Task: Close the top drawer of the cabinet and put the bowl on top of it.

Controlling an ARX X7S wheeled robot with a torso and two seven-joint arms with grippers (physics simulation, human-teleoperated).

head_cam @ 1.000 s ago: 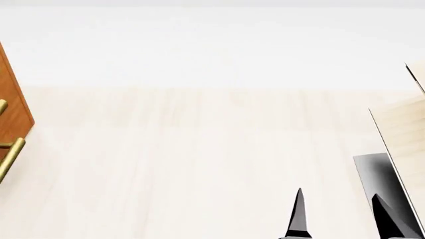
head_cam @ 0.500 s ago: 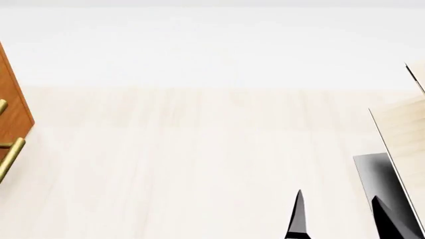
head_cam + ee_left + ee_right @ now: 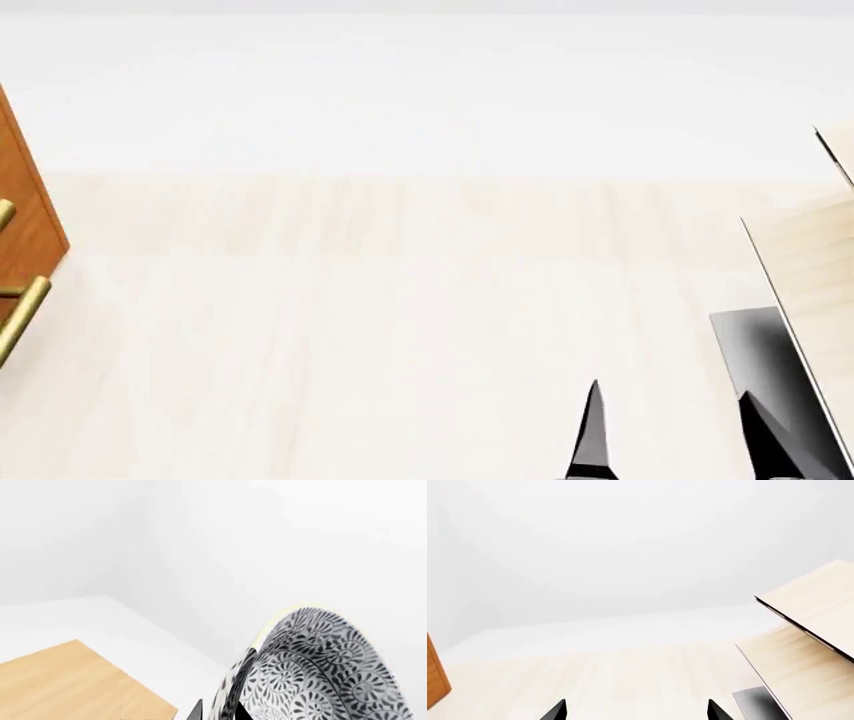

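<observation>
In the left wrist view the grey-and-white patterned bowl (image 3: 320, 670) is tilted on edge, and my left gripper (image 3: 220, 711) is shut on its rim, one dark finger (image 3: 195, 711) outside and one inside. The left gripper is out of the head view. The reddish-brown cabinet (image 3: 24, 200) only shows as an edge at far left, with two brass handles (image 3: 23, 316). Its top drawer cannot be made out. My right gripper (image 3: 674, 435) is open at the lower right above the pale floor. Nothing sits between its tips in the right wrist view (image 3: 637, 712).
A pale light-wood structure (image 3: 814, 260) with a black base (image 3: 763, 350) stands close to the right of the right gripper, also in the right wrist view (image 3: 814, 625). A light-wood surface (image 3: 67, 680) lies below the held bowl. White walls lie beyond.
The right gripper's fingertips have drifted slightly left and lower in the head view. The cabinet and the pale structure have not moved.
</observation>
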